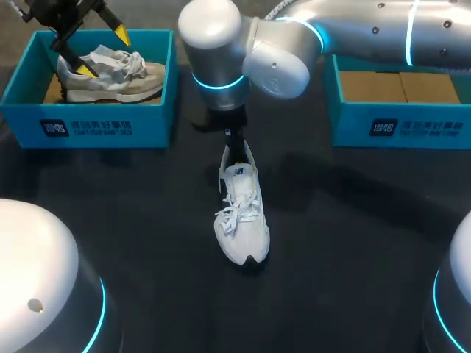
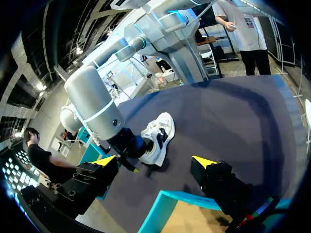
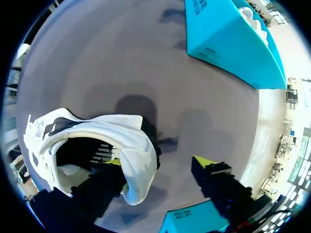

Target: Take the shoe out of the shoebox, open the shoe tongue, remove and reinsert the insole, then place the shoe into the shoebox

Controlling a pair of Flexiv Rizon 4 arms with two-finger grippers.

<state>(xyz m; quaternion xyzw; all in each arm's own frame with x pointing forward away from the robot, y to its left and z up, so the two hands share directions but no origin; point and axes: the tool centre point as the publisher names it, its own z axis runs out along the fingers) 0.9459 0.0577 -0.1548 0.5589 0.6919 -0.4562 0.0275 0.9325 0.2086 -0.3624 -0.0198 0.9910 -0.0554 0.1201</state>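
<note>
At the far left, a rigid turquoise left shoebox (image 1: pixel 88 126) is seen with a grey shoe (image 1: pixel 129 82) lying in it, soft and mesh-like, its laces loose. The left hand (image 1: pixel 103 51) is held above that box, spread wide, with nothing gripped between its tips.

In the middle of the dark, matt surface (image 1: pixel 147 243), the white shoe (image 1: pixel 243 220) is set upright on its sole, well apart from both boxes. Its upper looks smooth and padded, and its laces (image 1: pixel 239 202) are slack. The right hand (image 3: pixel 159 164) is placed at the heel and is wide open. One tip is sunk inside the shoe's mouth and the other stands outside, clear of the padded heel collar (image 3: pixel 138 160), so nothing is clamped.

The unboxing is judged done, and work on the opening is judged in hand. Whether the insole is in cannot be told from the dark interior. The next move probably calls for the pliant collar or tongue to be pinched and the shoe steadied against sliding.

At the right, the right shoebox (image 1: pixel 401 126) shows a bare cardboard floor.
</note>
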